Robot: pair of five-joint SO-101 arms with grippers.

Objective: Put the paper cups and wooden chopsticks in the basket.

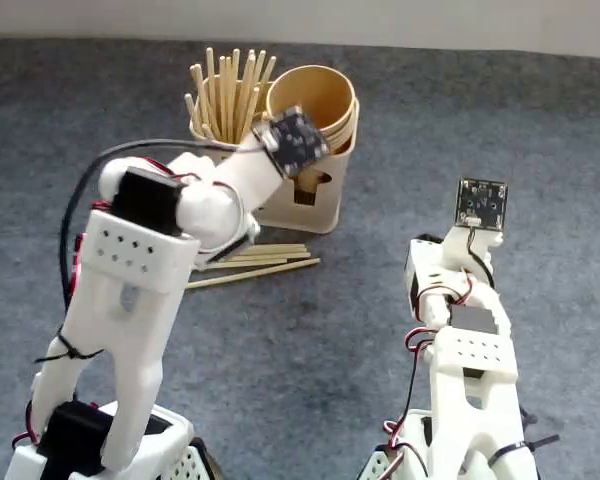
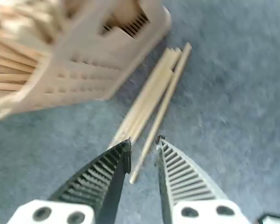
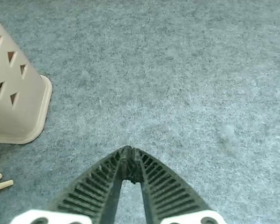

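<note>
grey cloth-covered desk (image 1: 370, 300): carries everything we list here; both arms stand at its near edge.
beige plastic basket with cut-out walls (image 1: 325, 208): upright at the far side of the desk, in front of the left arm.
nested stack of tan paper cups (image 1: 315, 95): mouth up inside the basket, in the part nearer the right arm.
bundle of pale wooden chopsticks (image 1: 225, 90): we find these standing on end inside the basket, just beside the paper cups, tips fanned out above the rim.
loose wooden chopsticks (image 2: 154, 93): a few lying flat on the desk, side by side, just beside the basket's foot on the arms' side, outside the basket.
left gripper (image 2: 143, 142): well above the loose wooden chopsticks, jaws apart, with the near end of one stick seen below through the gap; neither finger touches it.
right gripper (image 3: 129, 151): we place it over bare cloth, apart from the basket's corner, its black ribbed jaws closed together at the tips.
</note>
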